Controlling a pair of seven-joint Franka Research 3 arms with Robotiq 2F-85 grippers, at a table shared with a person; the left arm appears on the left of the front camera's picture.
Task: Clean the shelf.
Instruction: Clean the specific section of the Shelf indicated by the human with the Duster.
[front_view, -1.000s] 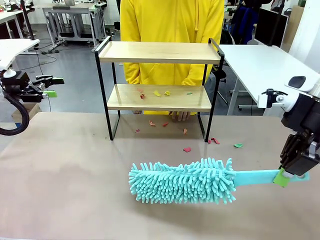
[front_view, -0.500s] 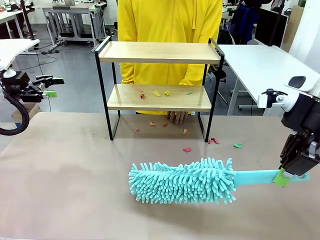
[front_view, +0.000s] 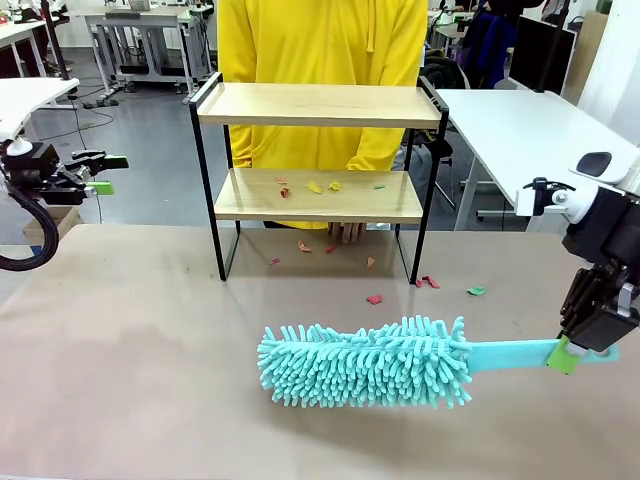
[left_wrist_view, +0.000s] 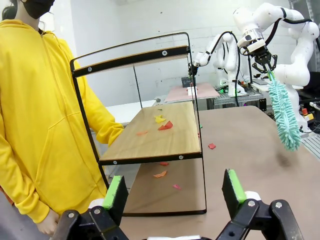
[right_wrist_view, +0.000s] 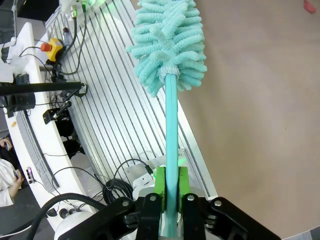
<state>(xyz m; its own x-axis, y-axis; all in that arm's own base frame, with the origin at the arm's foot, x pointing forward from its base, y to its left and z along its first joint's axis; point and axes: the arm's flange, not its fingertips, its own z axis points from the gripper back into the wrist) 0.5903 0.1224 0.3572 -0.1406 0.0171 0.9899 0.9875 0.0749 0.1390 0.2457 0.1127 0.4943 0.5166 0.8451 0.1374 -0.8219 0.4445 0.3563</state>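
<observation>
I see a brown table, a person in yellow at its far side, the shelf standing far-centre, a teal duster level before it, my right gripper clamped on its handle, my left gripper wide and empty, coloured scraps on the lower board.

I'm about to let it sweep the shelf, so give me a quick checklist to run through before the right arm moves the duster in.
1. Grip: right gripper shut on the flat handle of the teal fluffy microfibre duster: ok.
2. Duster head raised off the brown table: ok.
3. Target: coloured paper scraps lie on the lower board of the light wooden two-tier shelf with its black metal frame: ok.
4. Far side: person's hand hangs just behind the shelf, below the lower board: not ok.
5. Left gripper open, off to the side, apart from the shelf: ok.
</observation>
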